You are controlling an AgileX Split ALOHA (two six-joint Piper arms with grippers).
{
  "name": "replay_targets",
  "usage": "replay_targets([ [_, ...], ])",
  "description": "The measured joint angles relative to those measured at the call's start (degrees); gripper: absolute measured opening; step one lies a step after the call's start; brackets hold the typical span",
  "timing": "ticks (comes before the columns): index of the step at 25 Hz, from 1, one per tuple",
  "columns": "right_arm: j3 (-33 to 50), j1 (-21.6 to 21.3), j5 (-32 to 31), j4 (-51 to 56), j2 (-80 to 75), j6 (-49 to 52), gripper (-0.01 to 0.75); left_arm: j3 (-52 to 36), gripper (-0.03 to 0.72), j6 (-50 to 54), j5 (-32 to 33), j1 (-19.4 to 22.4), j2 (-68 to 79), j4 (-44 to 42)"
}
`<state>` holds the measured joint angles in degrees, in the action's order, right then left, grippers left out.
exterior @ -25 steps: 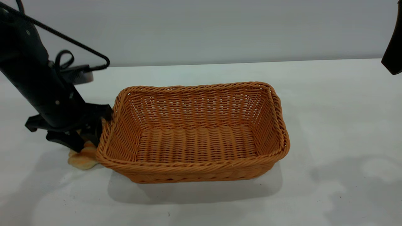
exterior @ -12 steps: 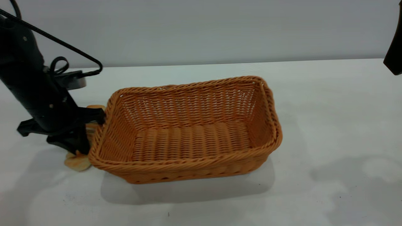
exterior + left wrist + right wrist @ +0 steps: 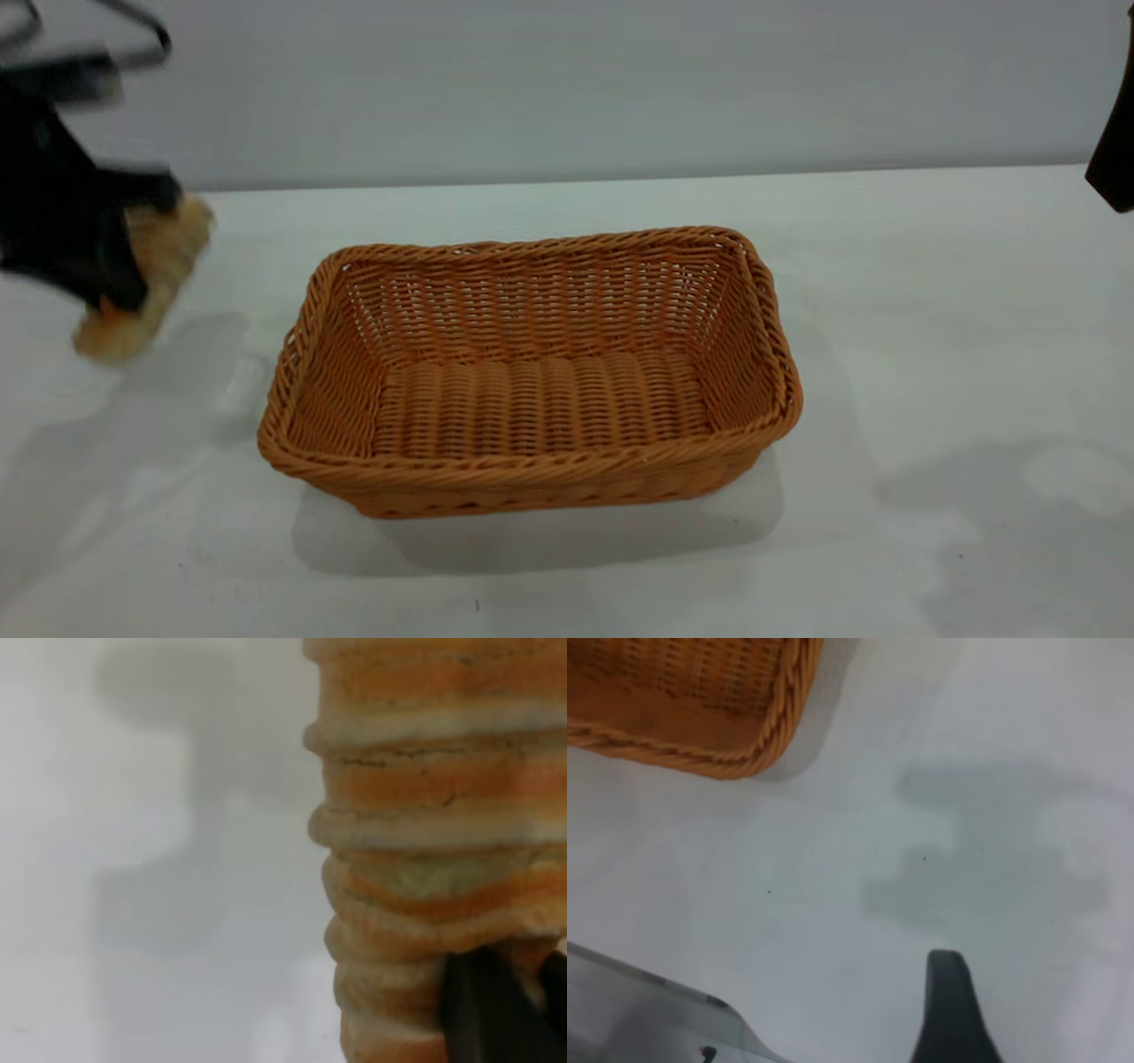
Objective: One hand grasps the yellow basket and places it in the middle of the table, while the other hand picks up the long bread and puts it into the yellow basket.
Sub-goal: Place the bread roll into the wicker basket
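Note:
The yellow basket (image 3: 532,372) stands upright and empty on the middle of the white table (image 3: 921,292). My left gripper (image 3: 131,248) is at the far left, raised above the table and blurred by motion. It is shut on the long bread (image 3: 168,244), which hangs slanted between its fingers, clear of the tabletop and to the left of the basket. In the left wrist view the striped bread (image 3: 434,815) fills the right side of the frame with a black finger (image 3: 487,1014) pressed on it. My right gripper (image 3: 1114,151) hangs at the top right edge, away from the basket.
One corner of the basket (image 3: 700,709) shows in the right wrist view, with bare white table beside it. The arms' shadows fall on the table at the left and right of the basket. A grey wall runs behind the table.
My left gripper has risen up and to the left with the bread, off the table and away from the basket's left end. The basket has shifted slightly and settled. The right arm has not moved.

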<state>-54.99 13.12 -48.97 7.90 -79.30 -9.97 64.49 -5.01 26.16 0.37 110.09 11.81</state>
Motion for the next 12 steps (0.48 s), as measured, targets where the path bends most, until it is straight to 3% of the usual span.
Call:
replay_targets([
  [4, 0.00, 0.00, 0.12, 0.00, 0.00, 0.00, 0.561, -0.04, 0.061, -6.01, 1.43, -3.42, -5.34, 5.74],
  [12, 0.00, 0.00, 0.20, 0.00, 0.00, 0.02, 0.561, -0.11, 0.062, -31.31, 2.71, -18.53, -4.67, 21.12],
])
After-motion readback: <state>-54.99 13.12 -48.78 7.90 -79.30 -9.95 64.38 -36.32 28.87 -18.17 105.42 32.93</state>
